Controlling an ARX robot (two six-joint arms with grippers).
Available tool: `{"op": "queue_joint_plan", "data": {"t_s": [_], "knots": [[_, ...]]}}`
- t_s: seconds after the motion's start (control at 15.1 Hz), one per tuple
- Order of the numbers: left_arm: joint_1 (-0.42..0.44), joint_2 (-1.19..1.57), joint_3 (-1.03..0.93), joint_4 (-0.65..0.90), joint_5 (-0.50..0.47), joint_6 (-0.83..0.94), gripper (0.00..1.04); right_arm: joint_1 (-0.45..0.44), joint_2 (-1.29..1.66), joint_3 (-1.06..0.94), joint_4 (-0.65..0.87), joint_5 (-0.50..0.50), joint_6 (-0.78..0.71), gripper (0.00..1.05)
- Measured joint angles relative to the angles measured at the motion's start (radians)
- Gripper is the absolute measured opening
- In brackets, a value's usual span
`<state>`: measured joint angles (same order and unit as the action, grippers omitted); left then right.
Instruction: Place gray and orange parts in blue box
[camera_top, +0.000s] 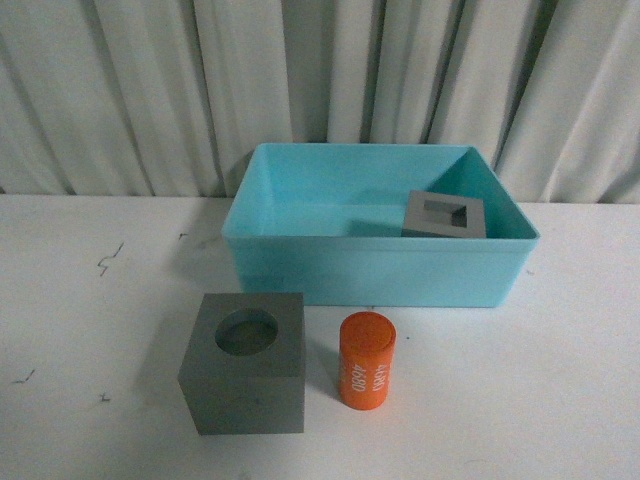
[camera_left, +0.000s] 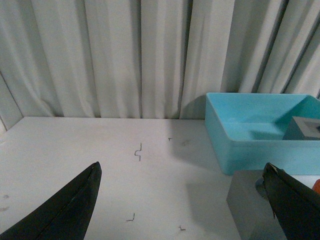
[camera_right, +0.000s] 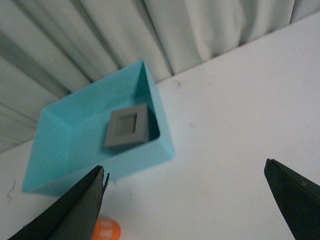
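Black-fingered and spread wide, the left gripper (camera_left: 182, 167) and the right gripper (camera_right: 184, 166) both hold nothing.

The left gripper hangs low over the white table (camera_top: 560, 400), and the gray cube with the round recess (camera_top: 243, 362) shows partly behind one of its fingers. That cube stands at the near left of the table, recess up. The orange cylinder (camera_top: 366, 360) stands upright just to its right, close but not touching, its white lettering facing the near side. Farther back sits the blue box (camera_top: 370, 270), open-topped. The gray cube with the rectangular recess (camera_top: 445, 215) lies inside it, toward its right wall. The right gripper hangs higher, looking down on the box and the cylinder's top. Pale pleated curtains (camera_top: 150, 90) line the far edge.
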<state>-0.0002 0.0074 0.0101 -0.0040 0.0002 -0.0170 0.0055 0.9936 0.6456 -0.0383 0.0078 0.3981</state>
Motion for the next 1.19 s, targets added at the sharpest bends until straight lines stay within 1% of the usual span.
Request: {"op": "queue_joint_plan", "data": {"t_s": [0.07, 0.13, 0.2, 0.27, 0.4, 0.53, 0.6, 0.73, 0.8, 0.99, 1.13, 1.19], "knots": [[0.000, 0.000, 0.000, 0.000, 0.000, 0.000, 0.98, 0.005, -0.058, -0.071, 0.084, -0.007, -0.012, 0.95], [0.000, 0.000, 0.000, 0.000, 0.000, 0.000, 0.98, -0.002, -0.089, -0.136, 0.308, -0.006, -0.093, 0.85], [0.000, 0.000, 0.000, 0.000, -0.001, 0.000, 0.98, -0.002, -0.133, -0.217, 0.459, -0.007, -0.220, 0.72], [0.000, 0.000, 0.000, 0.000, 0.000, 0.000, 0.98, -0.001, -0.165, -0.292, 0.522, -0.007, -0.304, 0.59], [0.000, 0.000, 0.000, 0.000, 0.000, 0.000, 0.98, -0.001, -0.213, -0.379, 0.540, -0.007, -0.365, 0.35], [0.000, 0.000, 0.000, 0.000, 0.000, 0.000, 0.98, -0.001, -0.278, -0.437, 0.546, -0.007, -0.378, 0.12], [0.000, 0.000, 0.000, 0.000, 0.000, 0.000, 0.98, -0.001, -0.335, -0.485, 0.535, -0.007, -0.391, 0.02], [0.000, 0.000, 0.000, 0.000, 0.000, 0.000, 0.98, -0.001, -0.568, -0.594, 0.410, -0.007, -0.391, 0.02], [0.000, 0.000, 0.000, 0.000, 0.000, 0.000, 0.98, -0.001, -0.604, -0.602, 0.385, -0.007, -0.391, 0.02], [0.000, 0.000, 0.000, 0.000, 0.000, 0.000, 0.98, -0.001, -0.627, -0.609, 0.369, -0.007, -0.391, 0.02], [0.000, 0.000, 0.000, 0.000, 0.000, 0.000, 0.98, -0.001, -0.632, -0.633, 0.412, -0.007, -0.391, 0.02], [0.000, 0.000, 0.000, 0.000, 0.000, 0.000, 0.98, -0.001, -0.639, -0.634, 0.391, -0.007, -0.392, 0.02]]}}
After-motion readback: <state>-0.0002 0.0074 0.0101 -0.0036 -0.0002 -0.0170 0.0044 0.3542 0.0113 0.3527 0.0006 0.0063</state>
